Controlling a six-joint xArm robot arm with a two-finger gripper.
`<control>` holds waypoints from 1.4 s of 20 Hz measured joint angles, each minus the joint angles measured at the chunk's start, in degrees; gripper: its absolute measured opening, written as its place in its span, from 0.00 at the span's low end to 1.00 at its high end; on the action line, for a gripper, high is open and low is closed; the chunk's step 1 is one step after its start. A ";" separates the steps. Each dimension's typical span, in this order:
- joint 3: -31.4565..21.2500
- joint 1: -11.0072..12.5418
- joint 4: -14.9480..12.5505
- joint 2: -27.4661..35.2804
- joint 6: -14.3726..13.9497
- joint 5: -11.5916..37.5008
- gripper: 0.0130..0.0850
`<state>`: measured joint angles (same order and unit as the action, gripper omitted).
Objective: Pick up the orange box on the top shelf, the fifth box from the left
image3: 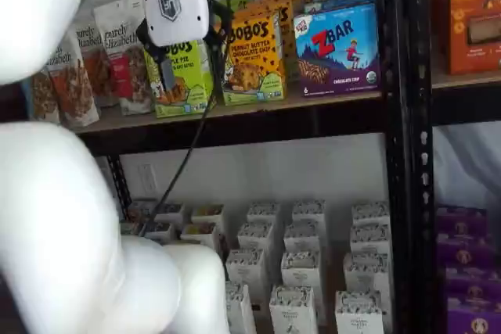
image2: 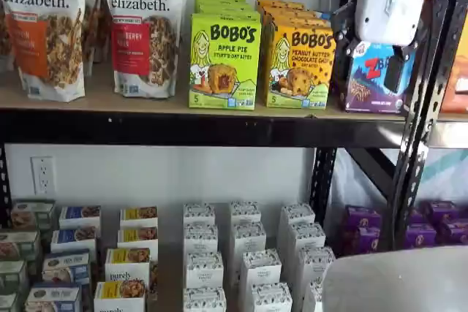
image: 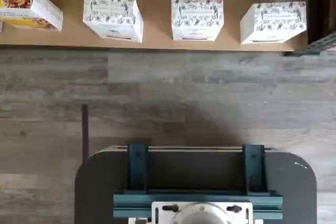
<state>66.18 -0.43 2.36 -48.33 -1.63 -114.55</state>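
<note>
A: Orange box [image2: 300,65] upright on the top shelf [image2: 146,128], front face outward, more of the same stacked behind. Easy to read, easy to take from the front.

B: Gripper [image3: 188,64] hanging in front of that shelf, black fingers plainly apart with a gap between. Nothing held. Probably parked wide for a grasp not yet begun.

A: Not lined up, though. In a shelf view, across the green Apple Pie box [image3: 182,76]; in the other, before the blue ZBar box [image2: 373,78]. Clearly out in front of the boxes, touching none.

B: Neighbours tight. Green Apple Pie box just beside the orange one on one flank, blue ZBar box close on the other. Little room for fingers on the sides.

A: Granola bags [image2: 142,27] further along, well apart. Black upright [image3: 403,146] clear of the target too.

B: Wrist view only showing white cartons [image: 197,19] and colourful granola boxes on a lower deck, plus the floor.
</note>
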 joint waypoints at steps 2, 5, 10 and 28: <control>1.31 4.94 5.33 1.67 1.94 -3.12 1.00; 1.81 6.46 7.69 2.28 2.66 -4.21 1.00; 1.69 5.58 7.35 2.55 2.20 -2.96 1.00; 7.33 -2.14 -0.81 15.32 -1.71 11.03 1.00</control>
<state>73.50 -2.57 1.55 -33.01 -3.34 -103.52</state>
